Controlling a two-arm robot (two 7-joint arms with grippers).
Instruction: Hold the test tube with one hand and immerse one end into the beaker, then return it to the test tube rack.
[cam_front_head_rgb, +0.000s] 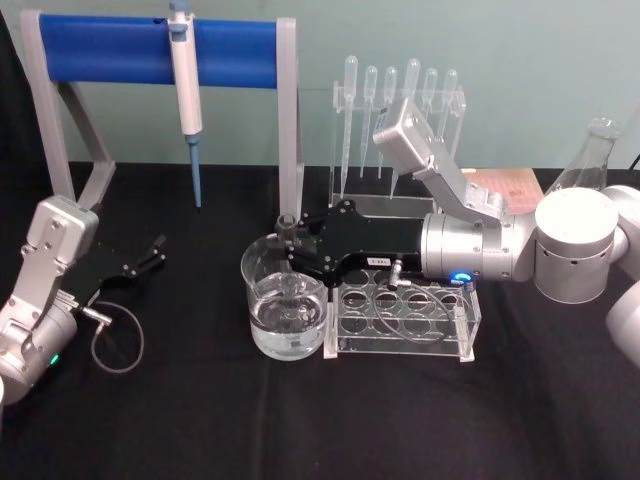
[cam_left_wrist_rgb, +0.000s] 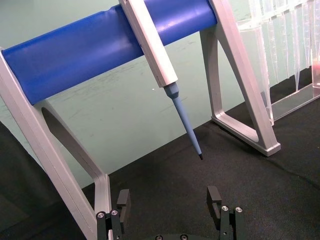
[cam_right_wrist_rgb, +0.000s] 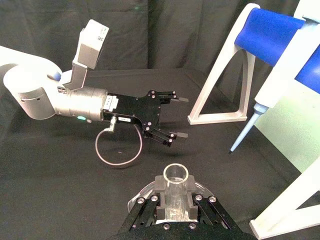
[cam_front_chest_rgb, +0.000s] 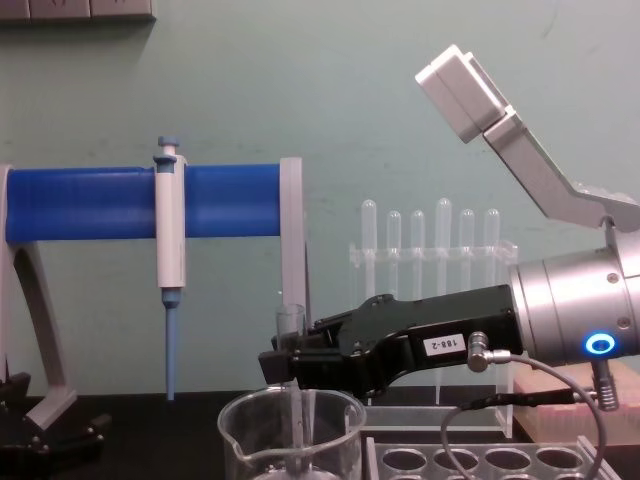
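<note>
The test tube (cam_front_head_rgb: 287, 226) stands upright with my right gripper (cam_front_head_rgb: 291, 252) shut on it just below its flared rim. Its lower part reaches down inside the beaker (cam_front_head_rgb: 268, 335), which holds clear liquid in its bottom half. In the chest view the test tube (cam_front_chest_rgb: 289, 325) rises out of the beaker (cam_front_chest_rgb: 250, 440) with the right gripper (cam_front_chest_rgb: 285, 362) clamped on it above the glass rim. The right wrist view looks down the open test tube (cam_right_wrist_rgb: 176, 175). My left gripper (cam_front_head_rgb: 152, 255) stands open and idle at the table's left, with the same left gripper (cam_left_wrist_rgb: 169, 200) holding nothing.
A clear rack with round holes (cam_front_head_rgb: 405, 320) sits right beside the beaker, under my right wrist. Behind stand a blue-bar stand (cam_front_head_rgb: 110, 50) with a hanging pipettor (cam_front_head_rgb: 185, 70) and a pipette rack (cam_front_head_rgb: 400, 110). A glass flask (cam_front_head_rgb: 585, 155) is at the far right.
</note>
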